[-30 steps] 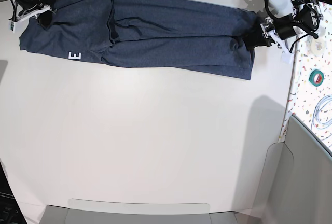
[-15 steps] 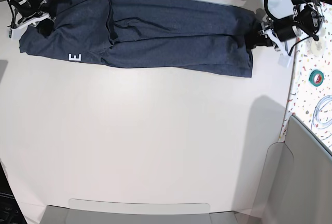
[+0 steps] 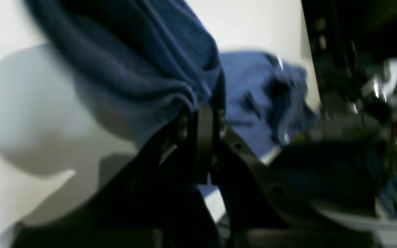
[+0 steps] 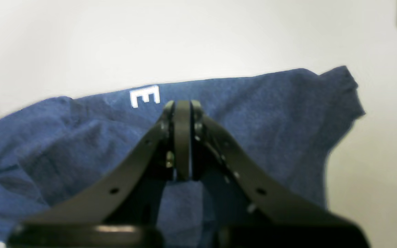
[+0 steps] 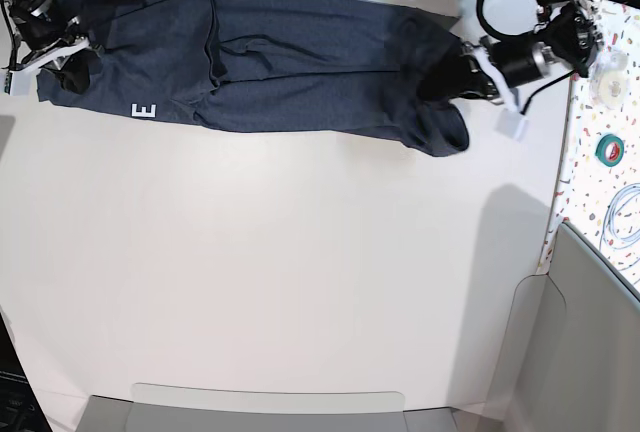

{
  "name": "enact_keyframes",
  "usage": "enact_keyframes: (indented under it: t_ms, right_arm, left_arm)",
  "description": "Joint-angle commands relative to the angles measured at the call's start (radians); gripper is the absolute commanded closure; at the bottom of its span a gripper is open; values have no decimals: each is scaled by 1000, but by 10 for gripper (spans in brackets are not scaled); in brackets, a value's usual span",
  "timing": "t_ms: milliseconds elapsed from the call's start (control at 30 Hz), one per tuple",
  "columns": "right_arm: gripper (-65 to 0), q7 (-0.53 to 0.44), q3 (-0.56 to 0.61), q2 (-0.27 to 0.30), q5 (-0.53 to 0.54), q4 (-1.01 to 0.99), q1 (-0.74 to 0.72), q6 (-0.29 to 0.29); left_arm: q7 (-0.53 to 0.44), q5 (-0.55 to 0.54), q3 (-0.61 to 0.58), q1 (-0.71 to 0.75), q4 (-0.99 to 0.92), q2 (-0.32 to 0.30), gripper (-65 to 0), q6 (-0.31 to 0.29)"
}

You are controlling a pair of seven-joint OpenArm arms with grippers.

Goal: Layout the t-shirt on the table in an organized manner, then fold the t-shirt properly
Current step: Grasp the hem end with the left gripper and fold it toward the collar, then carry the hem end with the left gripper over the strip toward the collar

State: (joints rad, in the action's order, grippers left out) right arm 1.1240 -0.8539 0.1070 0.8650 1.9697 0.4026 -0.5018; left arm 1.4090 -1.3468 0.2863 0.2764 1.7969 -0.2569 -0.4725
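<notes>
The navy t-shirt lies stretched in a long band across the far side of the white table, with white letters "H" and "E" near its left end. My left gripper is shut on the shirt's right end, which is bunched and raised off the table. The left wrist view shows its fingertips pinching gathered cloth. At the shirt's left end my right gripper is shut and empty above the cloth. The right wrist view shows it closed just below the letter "E".
A speckled strip runs along the table's right edge with a green tape roll, a white roll and a coiled cable. A grey panel stands at the lower right. A pale tray lies along the front edge.
My left gripper has shut on the shirt's right end and drawn it leftward and up, bunching it. The right gripper has shifted a little at the left end.
</notes>
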Motion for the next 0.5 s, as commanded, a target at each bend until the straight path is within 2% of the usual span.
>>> enact_keyframes:
  t_ms: [0, 267, 467]
  right_arm:
    - [0, -28, -34, 29, 12, 16, 8, -7]
    - [0, -26, -247, 32, 6, 13, 14, -7]
    - [0, 21, -305, 32, 4, 12, 25, -7]
  left_arm:
    - [-13, -30, -32, -4, 19, -5, 0, -4]
    - [-13, -29, -316, -16, 42, 8, 0, -1]
    - [-13, -29, -476, -108, 63, 28, 0, 1]
